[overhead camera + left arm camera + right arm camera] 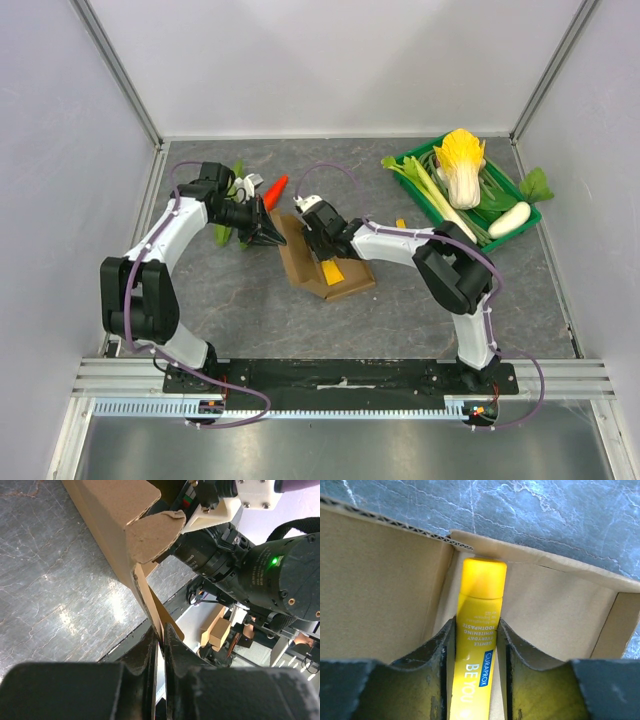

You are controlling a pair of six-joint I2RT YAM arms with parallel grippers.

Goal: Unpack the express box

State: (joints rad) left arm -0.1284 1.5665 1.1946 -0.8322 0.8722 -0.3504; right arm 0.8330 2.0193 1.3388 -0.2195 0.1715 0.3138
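In the top view, the express box (322, 268) lies open near the middle of the grey table (420, 315), between the 2 arms. The left gripper (274, 238) is at the box's left edge. The right gripper (324, 250) reaches down into the box from the right, over a yellow toothpaste tube (332, 272) that lies inside. A carrot (275, 191) lies beyond the box, near the left wrist. In the far right corner, well apart from the box, a green crate (412, 152) holds a napa cabbage (461, 165) and other vegetables.

In the left wrist view, the 2 fingers (147, 652) are together on a thin cardboard flap of the box, which runs edge-on between them. I read this gripper as clamped on the flap. A folded corner of the box rises above it. The black wrist of the right arm (250, 575), with 1 green light on it, fills the right side.

The right wrist view looks straight into the box. The tube lies lengthways on the brown floor, with its cap end close to the far wall. I can read "CURAPROX" and "BE YOU" on it. The 2 fingers (439, 652) sit 1 on each side of the tube, against it with no gap that I can see. I read this gripper as closing on the tube. I cannot tell whether the tube is lifted off the floor.
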